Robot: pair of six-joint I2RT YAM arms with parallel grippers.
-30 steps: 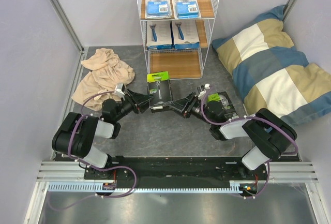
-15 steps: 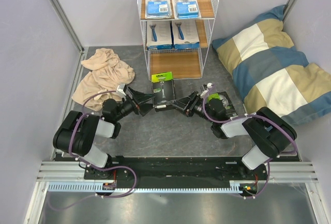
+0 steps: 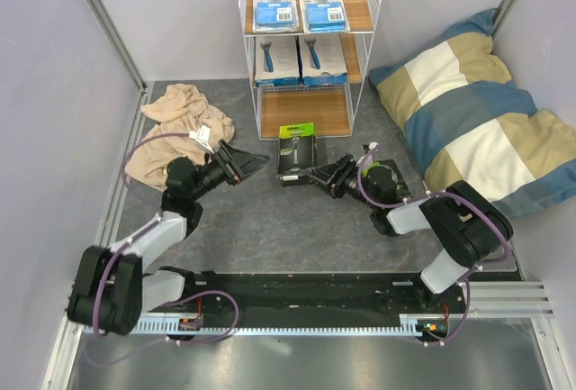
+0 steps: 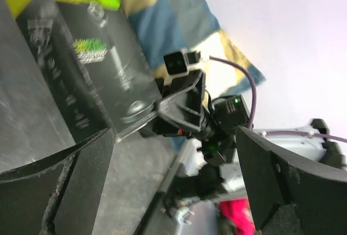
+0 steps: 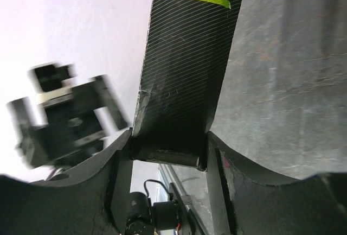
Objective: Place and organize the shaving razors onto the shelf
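The white wire shelf (image 3: 310,48) stands at the back. Two blue blister razor packs (image 3: 300,6) lie on its top board and two white packs (image 3: 300,59) on the middle one; the bottom board is bare. My right gripper (image 3: 312,174) is shut on the near end of a black-and-green razor box (image 3: 296,150), just in front of the shelf. In the right wrist view both fingers clamp that box (image 5: 190,56) at the gripper (image 5: 168,149). My left gripper (image 3: 250,163) is open, left of the box and apart from it. Another black-and-green box (image 3: 396,185) lies partly under the right arm.
A crumpled beige cloth (image 3: 180,129) lies at the left, close behind my left arm. A striped blue, tan and white pillow (image 3: 477,124) fills the right side. Grey walls close in on both sides.
My left gripper opened, let go of the black-and-green box and rose a little. The right gripper moved the box right and nearer the shelf.
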